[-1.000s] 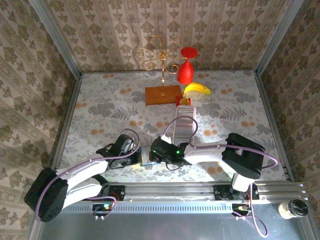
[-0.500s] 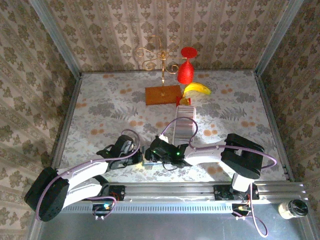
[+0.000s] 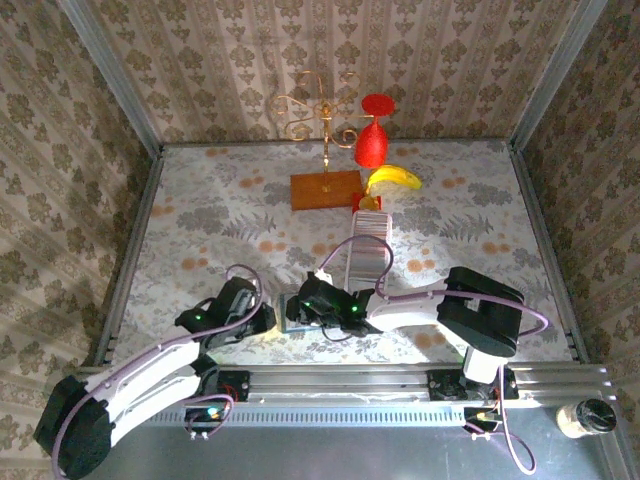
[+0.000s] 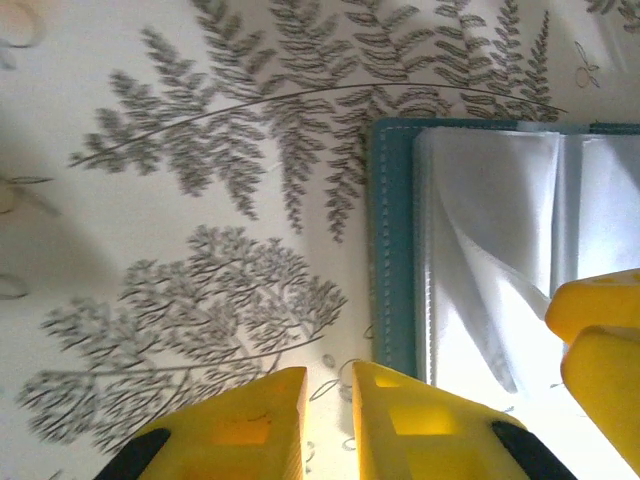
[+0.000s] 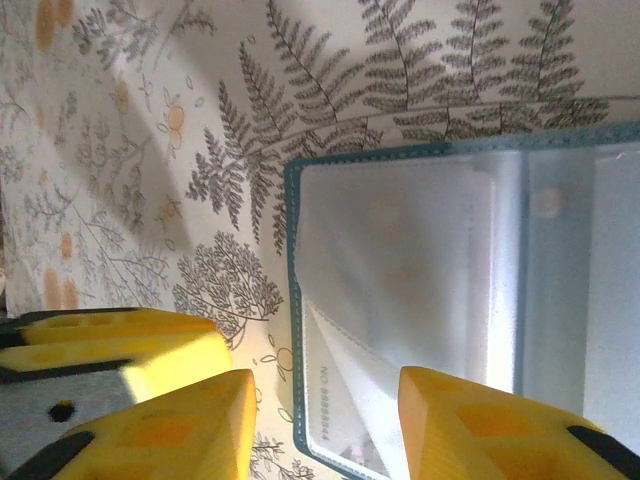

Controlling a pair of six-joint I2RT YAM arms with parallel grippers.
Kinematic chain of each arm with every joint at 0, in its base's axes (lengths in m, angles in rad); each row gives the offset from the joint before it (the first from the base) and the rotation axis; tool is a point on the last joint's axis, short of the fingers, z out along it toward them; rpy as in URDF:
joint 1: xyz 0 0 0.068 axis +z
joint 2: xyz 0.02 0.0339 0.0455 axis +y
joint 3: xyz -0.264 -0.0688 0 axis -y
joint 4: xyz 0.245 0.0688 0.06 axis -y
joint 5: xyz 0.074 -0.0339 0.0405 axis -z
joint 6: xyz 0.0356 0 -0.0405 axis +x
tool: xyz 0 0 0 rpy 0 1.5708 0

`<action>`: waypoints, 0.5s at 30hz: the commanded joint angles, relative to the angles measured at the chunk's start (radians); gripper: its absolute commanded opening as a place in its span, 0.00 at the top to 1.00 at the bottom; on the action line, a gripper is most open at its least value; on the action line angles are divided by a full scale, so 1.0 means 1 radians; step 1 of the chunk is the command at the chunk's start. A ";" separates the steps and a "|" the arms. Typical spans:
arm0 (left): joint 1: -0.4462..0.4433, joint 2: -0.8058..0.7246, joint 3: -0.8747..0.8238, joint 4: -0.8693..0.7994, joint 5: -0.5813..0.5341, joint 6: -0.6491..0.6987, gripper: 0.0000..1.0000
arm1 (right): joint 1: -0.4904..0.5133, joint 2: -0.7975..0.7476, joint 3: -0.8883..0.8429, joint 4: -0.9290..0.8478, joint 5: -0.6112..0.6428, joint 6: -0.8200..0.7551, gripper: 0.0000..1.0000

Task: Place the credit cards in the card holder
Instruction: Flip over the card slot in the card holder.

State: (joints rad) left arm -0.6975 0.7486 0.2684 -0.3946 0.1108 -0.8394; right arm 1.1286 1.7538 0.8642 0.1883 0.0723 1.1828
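- Lying open on the surface (image 3: 200, 220), the holder (image 5: 400, 260) sits between both tools.
- Left tool (image 4: 328, 385): barely parted, empty, beside the holder's teal edge.
- Right tool (image 5: 325, 378): jaws apart, straddling a sleeve; the print on the card (image 5: 335, 400) is unreadable.

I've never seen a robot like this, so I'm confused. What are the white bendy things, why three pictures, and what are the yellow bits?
They are two robot arms. One picture looks down from above; the other two come from a camera on each wrist, so the yellow bits are their fingers. On the flowery table lie an open blue card holder, a long row of credit cards, a banana and a wooden block. The left gripper is open just a crack and holds nothing. The right gripper stands open over the card holder.
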 commanded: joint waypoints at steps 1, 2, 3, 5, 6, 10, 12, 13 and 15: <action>0.010 -0.074 0.011 -0.159 -0.107 -0.035 0.80 | 0.010 0.030 0.032 0.027 -0.022 0.009 0.58; 0.014 -0.095 0.018 -0.187 -0.129 -0.040 0.80 | 0.011 0.032 0.036 0.030 -0.024 0.009 0.58; 0.019 -0.119 0.025 -0.217 -0.151 -0.041 0.79 | 0.012 0.034 0.041 0.033 -0.027 0.009 0.59; 0.027 -0.158 0.039 -0.262 -0.181 -0.042 0.79 | 0.017 0.040 0.051 0.044 -0.038 0.005 0.60; 0.030 -0.175 0.046 -0.281 -0.194 -0.043 0.78 | 0.020 0.042 0.054 0.056 -0.043 0.001 0.60; 0.037 -0.207 0.054 -0.307 -0.204 -0.045 0.78 | 0.030 0.028 0.066 0.103 -0.049 -0.030 0.60; 0.037 -0.207 0.053 -0.306 -0.200 -0.056 0.77 | 0.031 0.020 0.071 0.122 -0.053 -0.046 0.60; 0.038 -0.206 0.051 -0.299 -0.193 -0.059 0.77 | 0.031 0.016 0.070 0.133 -0.055 -0.050 0.60; 0.038 -0.207 0.049 -0.290 -0.186 -0.065 0.75 | 0.031 0.001 0.062 0.154 -0.058 -0.061 0.60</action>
State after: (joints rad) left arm -0.6659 0.5495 0.2955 -0.6498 -0.0582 -0.8791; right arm 1.1561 1.7859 0.9138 0.2939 0.0212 1.1545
